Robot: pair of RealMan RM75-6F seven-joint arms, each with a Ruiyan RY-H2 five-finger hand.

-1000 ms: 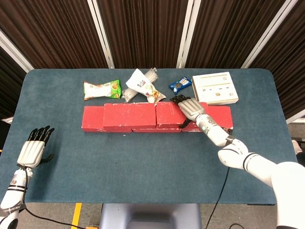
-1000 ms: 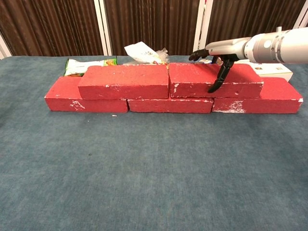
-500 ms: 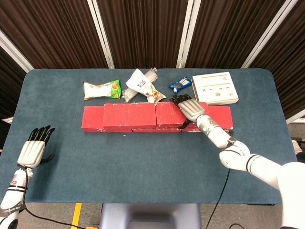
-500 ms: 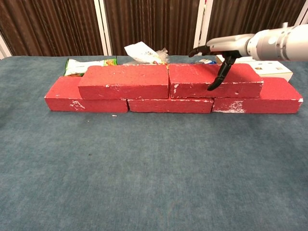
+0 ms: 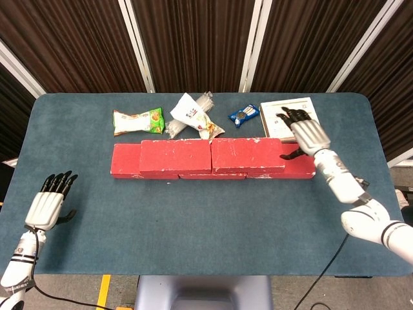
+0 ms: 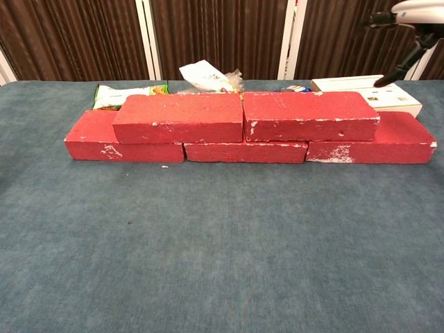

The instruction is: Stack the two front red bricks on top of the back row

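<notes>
table (image 5: pixel 193 219): I had the blue cloth-covered top under everything, with snack packets and a white box (image 5: pixel 290 119) along its far side.
bottom row (image 6: pixel 246 151): three red bricks lay end to end across the middle of the table.
top left brick (image 6: pixel 178 118): it sat on the bottom row, spanning a joint, its end touching its neighbour.
top right brick (image 6: pixel 310 116): it sat likewise on the row, square and level; I judged the stacking done.
handling: I judged the bricks heavy, stiff and rough, with chipped paint, unlikely to slip; best taken across the short width near the middle, so that neither end dipped.
right hand (image 5: pixel 304 134): it hovered above the right end of the row, holding nothing, its fingers spread.
left hand (image 5: pixel 48 202): it lay low at the near left of the table, well apart from the bricks, fingers extended, gripping nothing.
</notes>
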